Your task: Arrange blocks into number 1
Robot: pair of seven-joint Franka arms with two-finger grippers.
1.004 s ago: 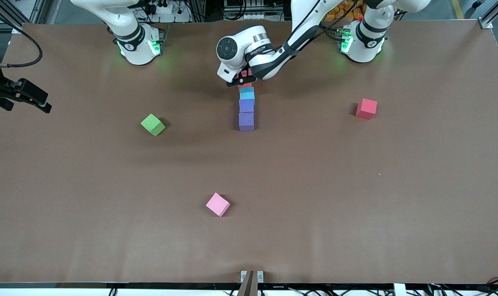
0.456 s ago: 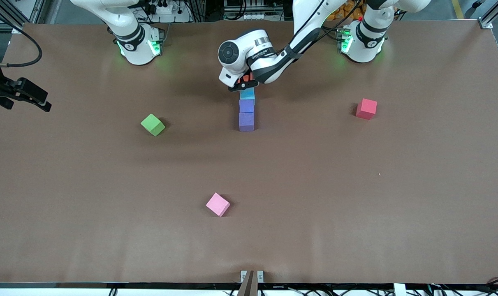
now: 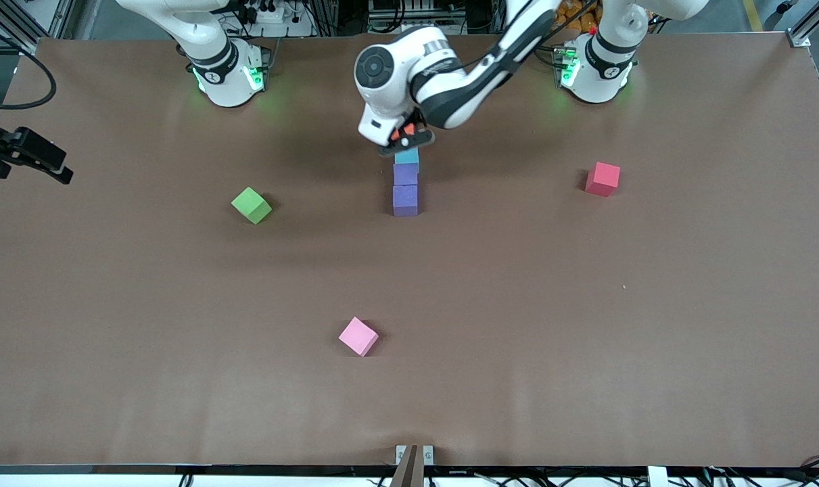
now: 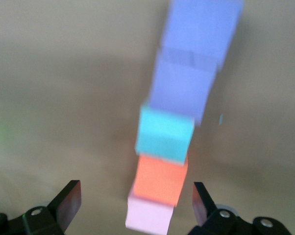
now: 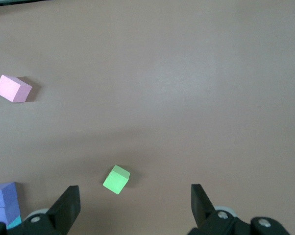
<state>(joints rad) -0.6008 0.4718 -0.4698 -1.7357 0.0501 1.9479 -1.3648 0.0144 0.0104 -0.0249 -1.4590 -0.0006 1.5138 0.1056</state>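
Note:
A straight column of blocks lies mid-table near the robots' bases. From the front camera's end it runs purple (image 3: pixel 405 200), purple (image 3: pixel 405 174), sky blue (image 3: pixel 406 157). The left wrist view continues it with the orange block (image 4: pixel 159 178) and a pale pink block (image 4: pixel 150 215), the pink one hidden under the hand in the front view and the orange one partly showing through the gripper. My left gripper (image 3: pixel 406 140) hovers open over that end, its fingers (image 4: pixel 69 200) wide on either side of the two blocks and touching neither. My right gripper (image 5: pixel 135 193) is open and empty, high over the right arm's end of the table.
A brighter pink cube (image 3: pixel 358 336) sits alone, much nearer the front camera than the column. A green cube (image 3: pixel 251 205) lies toward the right arm's end and a red cube (image 3: pixel 602 179) toward the left arm's end.
The left hand has risen and turned above the column's end by the bases. The blocks have stayed in place. The right gripper has drifted slightly outward.

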